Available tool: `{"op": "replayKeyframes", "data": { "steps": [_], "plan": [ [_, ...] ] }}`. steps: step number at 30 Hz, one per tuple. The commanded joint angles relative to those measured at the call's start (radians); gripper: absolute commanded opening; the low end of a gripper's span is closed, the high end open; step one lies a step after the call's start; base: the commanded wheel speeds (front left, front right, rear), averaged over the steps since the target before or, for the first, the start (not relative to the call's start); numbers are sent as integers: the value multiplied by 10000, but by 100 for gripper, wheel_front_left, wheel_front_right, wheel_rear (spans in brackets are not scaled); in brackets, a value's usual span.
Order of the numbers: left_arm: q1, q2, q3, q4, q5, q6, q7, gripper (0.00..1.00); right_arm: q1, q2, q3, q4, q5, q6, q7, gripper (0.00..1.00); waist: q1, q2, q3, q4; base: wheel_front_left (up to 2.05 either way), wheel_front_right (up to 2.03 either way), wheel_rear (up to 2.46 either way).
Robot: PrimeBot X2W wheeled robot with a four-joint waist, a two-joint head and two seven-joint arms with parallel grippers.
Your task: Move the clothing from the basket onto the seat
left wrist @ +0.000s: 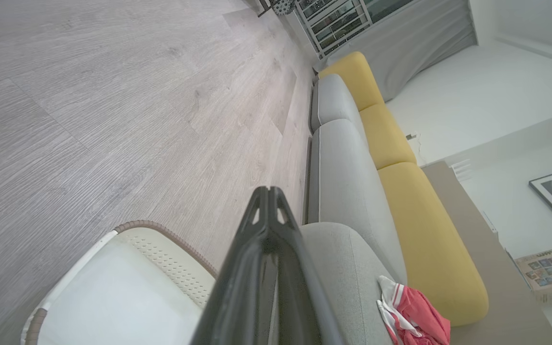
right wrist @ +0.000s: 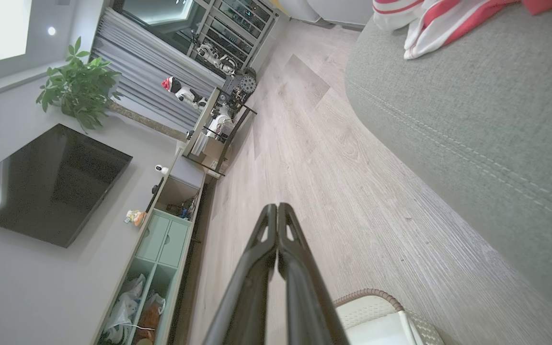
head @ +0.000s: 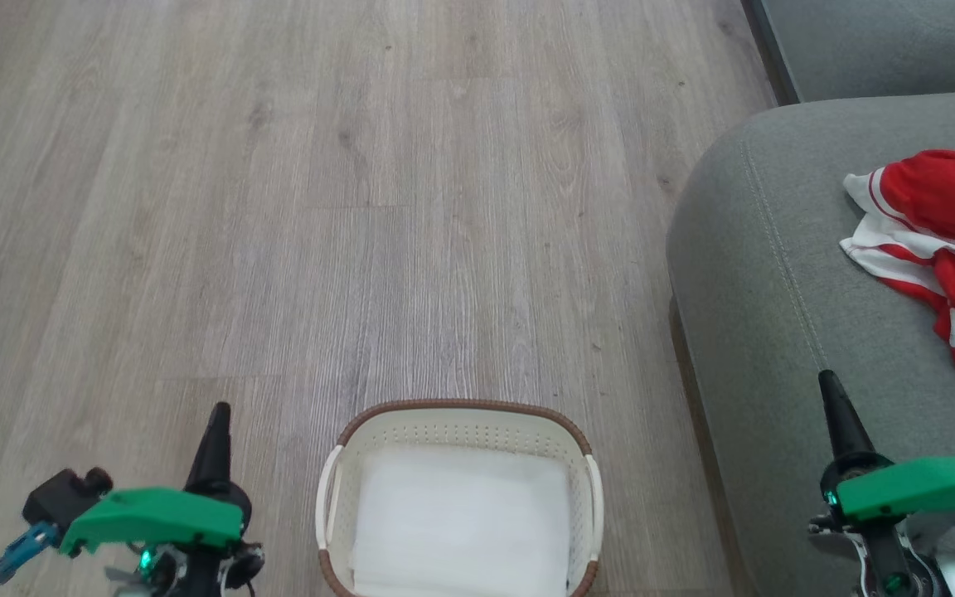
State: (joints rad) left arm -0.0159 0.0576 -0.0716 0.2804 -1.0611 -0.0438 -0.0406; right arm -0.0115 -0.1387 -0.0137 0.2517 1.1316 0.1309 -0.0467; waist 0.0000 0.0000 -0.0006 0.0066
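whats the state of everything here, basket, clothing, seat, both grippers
basket: upright on the floor, no clothing inside, just a flat white liner sheet
clothing: crumpled in a heap on the seat, nothing gripping it
seat: carrying the clothing
left gripper: shut, fingers together, holding nothing
right gripper: shut, fingers together, holding nothing
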Motion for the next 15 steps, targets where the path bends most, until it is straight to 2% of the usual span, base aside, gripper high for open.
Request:
{"op": "replayKeyframes", "data": {
  "steps": [1, 15],
  "plan": [
    [-517, 27, 379, -344, -309, -96, 79, 0, -491, -25, 7, -288, 278, 0, 102, 0, 0, 0, 1, -2, 0, 0, 0],
    [-641, 15, 815, -347, -1945, -338, 515, 0, -636, 232, -271, -221, 1713, -1, 540, 0, 0, 0, 12, -22, 0, 0, 0]
  ]
}}
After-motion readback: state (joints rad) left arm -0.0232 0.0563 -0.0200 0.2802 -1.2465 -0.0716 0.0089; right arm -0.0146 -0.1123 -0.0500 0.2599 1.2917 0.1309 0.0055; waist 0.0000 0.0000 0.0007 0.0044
